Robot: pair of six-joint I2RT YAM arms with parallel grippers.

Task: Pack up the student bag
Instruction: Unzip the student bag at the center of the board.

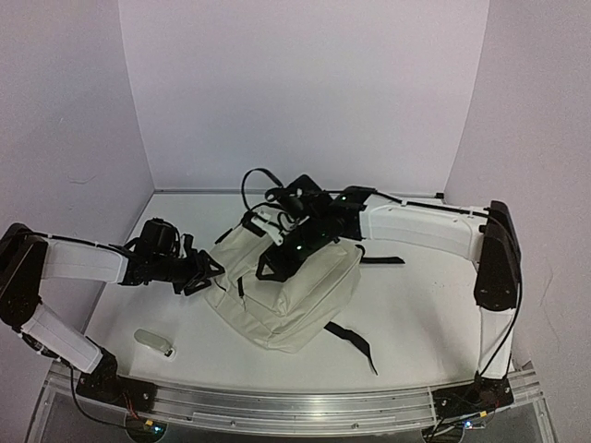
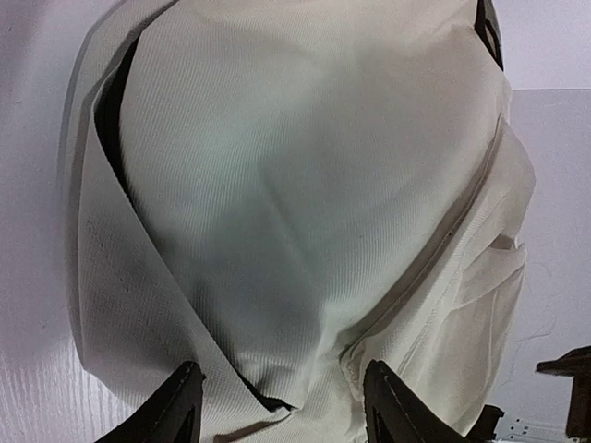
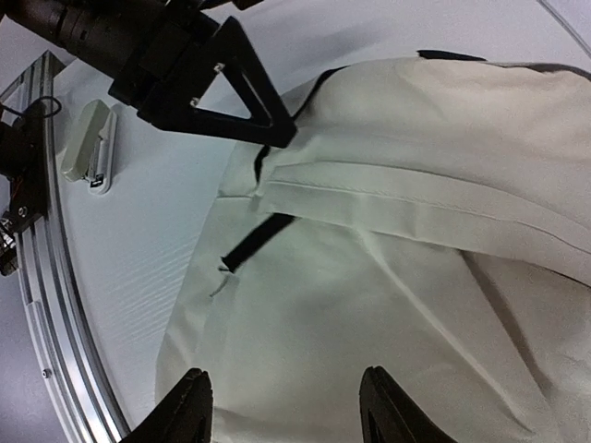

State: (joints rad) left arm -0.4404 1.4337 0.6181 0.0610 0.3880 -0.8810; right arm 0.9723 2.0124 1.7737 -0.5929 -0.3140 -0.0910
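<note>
The cream student bag (image 1: 297, 295) lies in the middle of the table with its black straps spread out. My left gripper (image 1: 209, 273) is at the bag's left edge; in the left wrist view the gripper (image 2: 282, 413) is open, its jaws on either side of a fold of the bag's fabric (image 2: 305, 185) next to a seam. My right gripper (image 1: 275, 261) hovers over the bag's upper left part; in the right wrist view it (image 3: 286, 413) is open and empty just above the cream fabric (image 3: 369, 314). The left gripper's black fingers (image 3: 242, 97) show there too.
A small white stapler-like object (image 1: 154, 343) lies on the table at the front left, also in the right wrist view (image 3: 90, 143). Black straps trail at the bag's front right (image 1: 355, 341) and right (image 1: 380, 260). The aluminium rail (image 1: 295, 406) runs along the near edge.
</note>
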